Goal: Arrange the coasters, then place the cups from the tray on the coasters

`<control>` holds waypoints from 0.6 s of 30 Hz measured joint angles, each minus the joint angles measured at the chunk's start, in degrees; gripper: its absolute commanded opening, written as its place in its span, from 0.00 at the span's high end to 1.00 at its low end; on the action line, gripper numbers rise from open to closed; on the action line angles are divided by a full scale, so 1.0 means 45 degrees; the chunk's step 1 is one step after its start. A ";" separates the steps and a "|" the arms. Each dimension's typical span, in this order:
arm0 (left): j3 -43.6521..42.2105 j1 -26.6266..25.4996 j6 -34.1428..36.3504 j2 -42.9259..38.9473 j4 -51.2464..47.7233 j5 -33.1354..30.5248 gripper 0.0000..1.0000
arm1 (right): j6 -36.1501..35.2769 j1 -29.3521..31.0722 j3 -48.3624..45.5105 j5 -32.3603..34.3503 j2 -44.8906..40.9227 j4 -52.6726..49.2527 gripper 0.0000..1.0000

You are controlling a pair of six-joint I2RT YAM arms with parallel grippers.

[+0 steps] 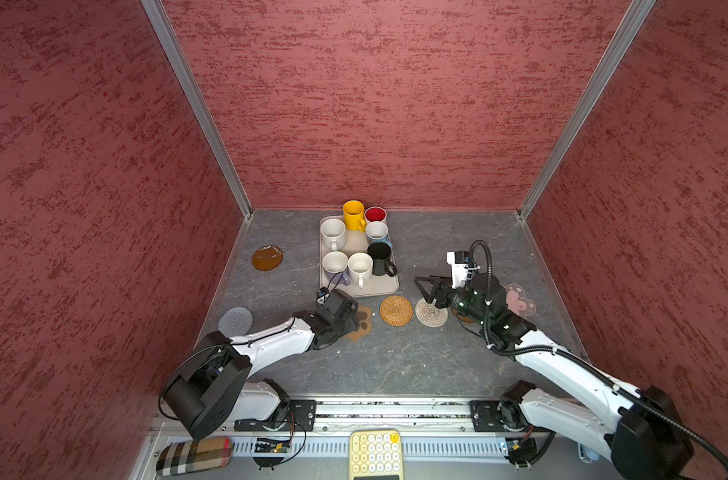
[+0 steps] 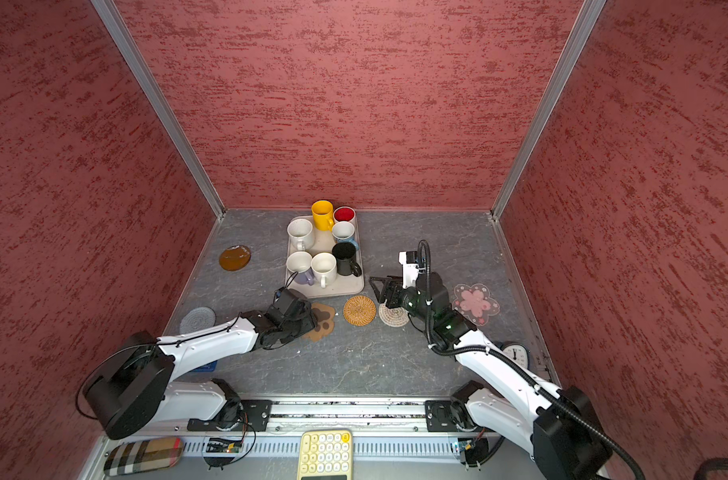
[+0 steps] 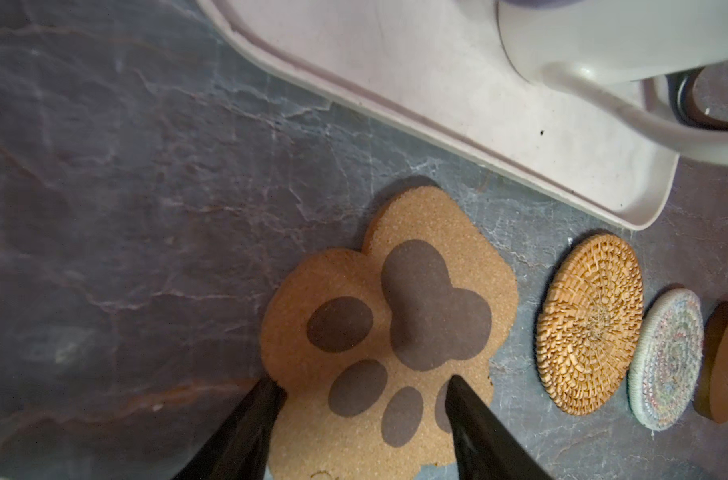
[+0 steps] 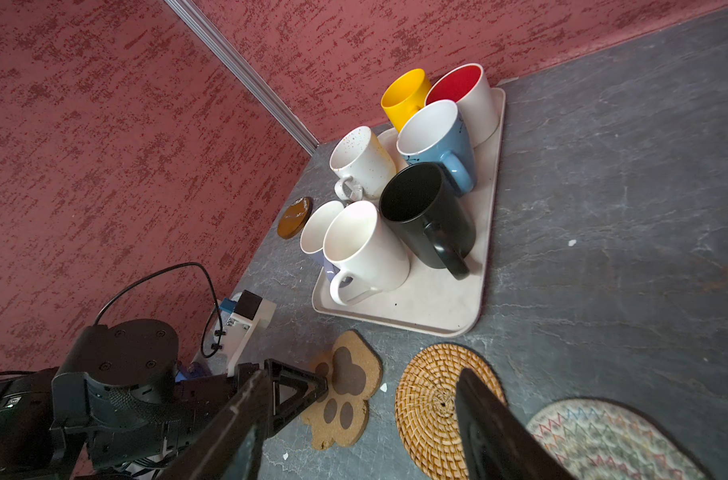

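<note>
The left gripper (image 3: 362, 392) points down at the brown paw coaster (image 3: 395, 324), its two black fingers spread. One tip is at the coaster's edge and the other over its toe prints. The coaster lies flat on the grey table (image 1: 395, 361), just in front of the middle of the tray's near edge.

To its right, in a row, lie the tan rattan coaster (image 1: 396, 310), the whitish woven coaster (image 1: 430, 313) and an amber disc (image 3: 724, 365). The right gripper (image 1: 425, 291) hangs above the whitish one, fingers apart and holding nothing. The pink flower coaster (image 2: 475, 303) lies further right.

The grey woven coaster (image 1: 235, 321) and a second amber disc (image 1: 267, 257) sit well apart on the left. All seven cups, among them the yellow mug (image 1: 353, 214), stand on the tray (image 1: 378, 289).

This looks like the coaster-arranging step. The next move probably calls for fetching the two stray coasters.
</note>
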 measured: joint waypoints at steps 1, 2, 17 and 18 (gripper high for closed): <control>0.0044 -0.0049 -0.0005 0.0034 -0.0015 0.0000 0.32 | -0.0005 0.0000 0.0000 0.0015 -0.0010 -0.0015 0.29; 0.0063 -0.0078 -0.0005 0.0034 -0.0039 0.0015 0.30 | -0.0010 0.0000 0.0000 0.0029 -0.0029 -0.0034 0.29; 0.3113 0.0724 0.2147 -0.3177 -0.4090 0.0107 0.10 | -0.0238 0.0044 0.0291 -0.0044 -0.0034 -0.0296 0.29; 0.3463 0.1059 0.2409 -0.3191 -0.4371 0.0121 0.10 | -0.0277 0.0049 0.0452 -0.0083 0.0126 -0.0301 0.28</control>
